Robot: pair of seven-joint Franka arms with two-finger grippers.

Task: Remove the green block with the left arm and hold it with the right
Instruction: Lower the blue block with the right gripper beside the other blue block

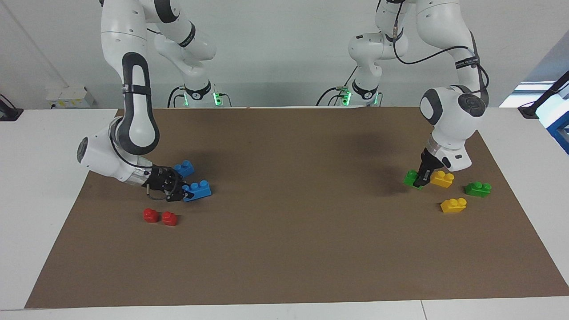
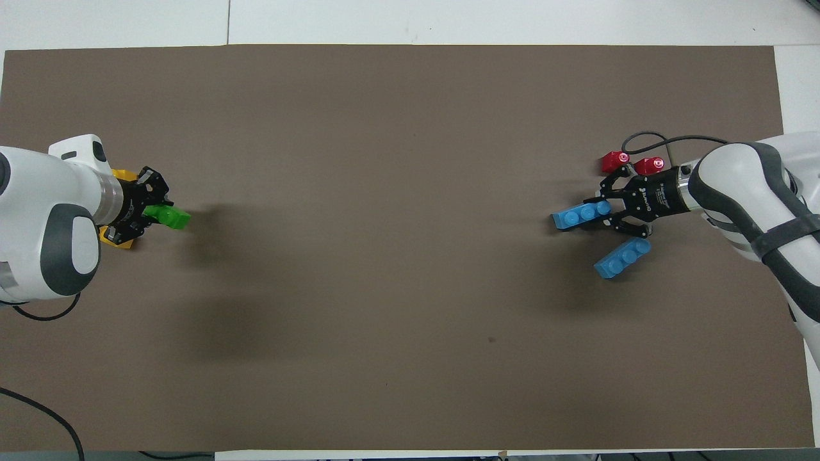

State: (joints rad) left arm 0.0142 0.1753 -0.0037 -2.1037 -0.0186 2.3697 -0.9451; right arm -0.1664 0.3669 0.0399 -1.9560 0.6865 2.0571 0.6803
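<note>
The bright green block (image 1: 410, 178) is near the left arm's end of the brown mat (image 1: 284, 249), beside a yellow brick (image 1: 442, 178). My left gripper (image 1: 420, 181) is shut on the green block, a little above the mat. In the overhead view the left gripper (image 2: 160, 214) has the green block (image 2: 172, 217) sticking out past its tips. My right gripper (image 1: 184, 192) is low at the right arm's end, shut on a long blue brick (image 1: 198, 190) that sits tilted. The right gripper (image 2: 605, 212) and its blue brick (image 2: 580, 216) also show in the overhead view.
A second blue brick (image 1: 183, 169) lies nearer the robots than the held one. Two red blocks (image 1: 160, 217) lie farther out. A second yellow brick (image 1: 453, 205) and a darker green brick (image 1: 478, 189) lie close by the left gripper.
</note>
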